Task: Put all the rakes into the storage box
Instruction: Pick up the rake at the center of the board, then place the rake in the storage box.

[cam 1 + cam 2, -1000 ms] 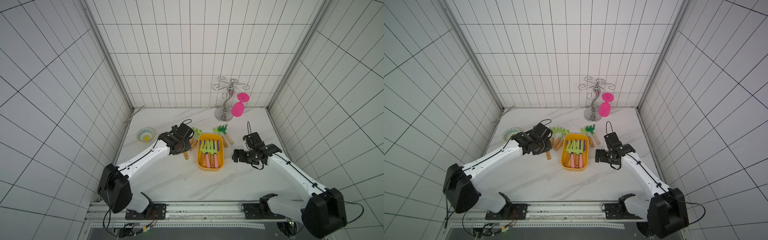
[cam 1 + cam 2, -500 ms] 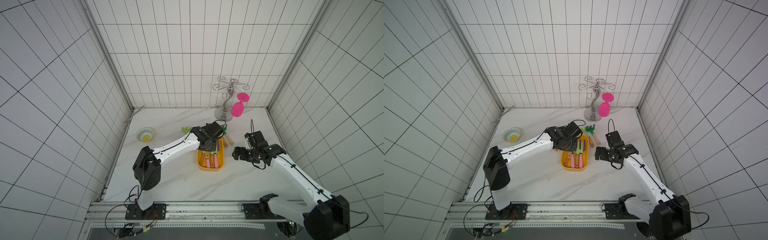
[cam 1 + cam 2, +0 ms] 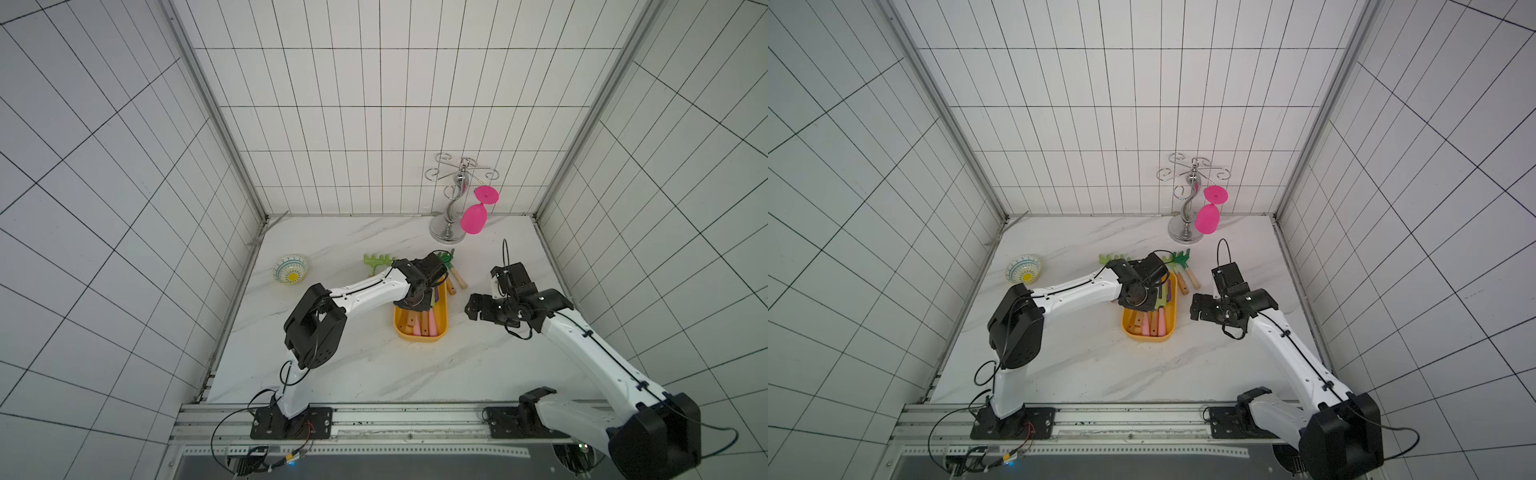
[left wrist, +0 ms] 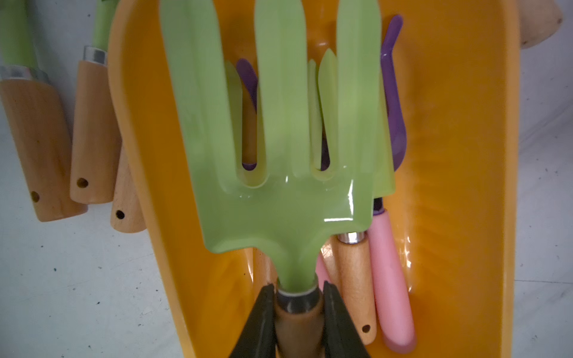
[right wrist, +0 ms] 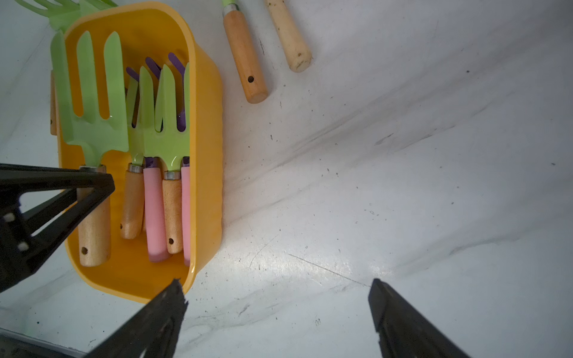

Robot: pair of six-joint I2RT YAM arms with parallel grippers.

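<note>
Rake (image 4: 279,201) in left tool (image 4: 298,291) has moved over storage box (image 4: 465,155).

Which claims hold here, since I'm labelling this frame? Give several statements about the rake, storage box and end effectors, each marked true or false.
1. The left end effector is shut on the green rake at its handle. True.
2. The rake is over the inside of the storage box. True.
3. The storage box holds nothing else. False: other tools lie in it.
4. The right end effector is shut. False: its jaws stand wide open, empty.
5. The pink glass lies on the table. False: it hangs from the metal rack.
</note>
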